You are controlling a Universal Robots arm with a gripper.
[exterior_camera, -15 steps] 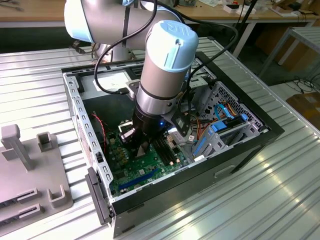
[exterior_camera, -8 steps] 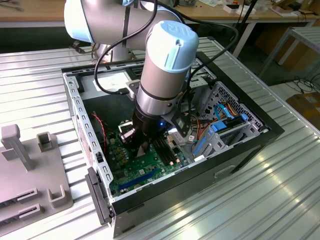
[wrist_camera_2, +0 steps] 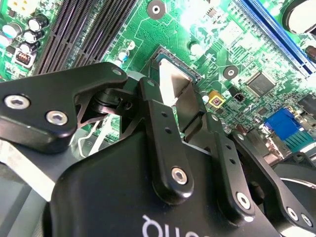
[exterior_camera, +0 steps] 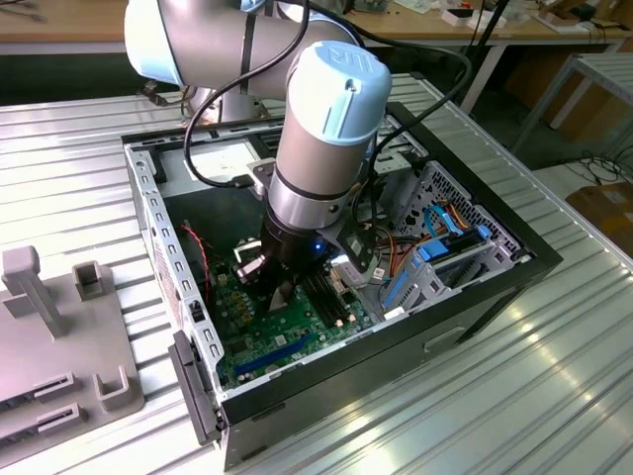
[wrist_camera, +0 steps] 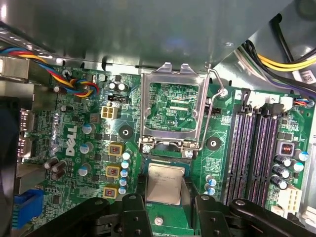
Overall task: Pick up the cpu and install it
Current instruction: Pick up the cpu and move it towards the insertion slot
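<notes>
The cpu (wrist_camera: 165,183), a small silver square, lies level at the motherboard socket (wrist_camera: 163,160), just below the flipped-up metal load plate (wrist_camera: 170,106). My gripper (wrist_camera: 165,200) straddles it, with one black finger (wrist_camera: 134,210) and the other (wrist_camera: 207,210) against opposite edges. In the second wrist view the cpu (wrist_camera_2: 173,81) shows between the fingers (wrist_camera_2: 154,116), and the gripper (wrist_camera_2: 173,96) looks shut on it. In the exterior view the gripper (exterior_camera: 282,287) reaches down into the open computer case (exterior_camera: 495,287) over the green motherboard (exterior_camera: 287,341).
Black memory slots (wrist_camera: 256,153) run beside the socket. Coloured cable bundles (wrist_camera: 79,84) and yellow wires (wrist_camera: 291,64) hang near the case walls. A grey drive cage (exterior_camera: 440,252) with blue parts fills the case's right side in the exterior view. A grey fixture (exterior_camera: 59,336) stands at the exterior view's left.
</notes>
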